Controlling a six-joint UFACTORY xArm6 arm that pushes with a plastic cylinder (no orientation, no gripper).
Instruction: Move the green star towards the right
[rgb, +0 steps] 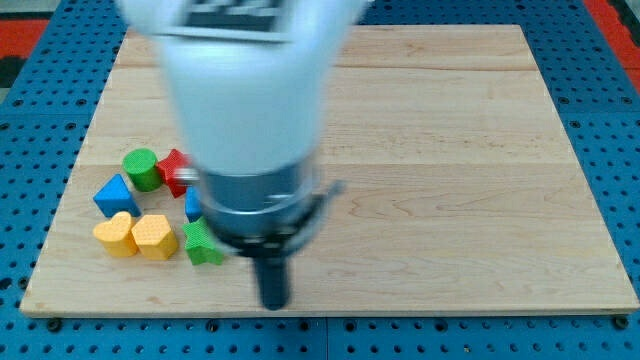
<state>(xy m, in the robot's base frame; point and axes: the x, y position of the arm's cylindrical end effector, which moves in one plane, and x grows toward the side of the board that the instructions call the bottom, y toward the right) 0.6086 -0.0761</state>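
The green star (203, 244) lies near the board's lower left, partly hidden behind the arm. My tip (274, 303) is at the end of the dark rod, to the right of and slightly below the star, a short gap apart from it. A red block (175, 170) and a blue block (192, 205) sit just above the star, both partly covered by the arm's white and grey body (250, 120).
A green cylinder (141, 168), a blue block (114, 194) and two yellow blocks, a heart and a hexagon, cluster left of the star. The wooden board (450, 150) lies on a blue perforated table; its bottom edge runs just below my tip.
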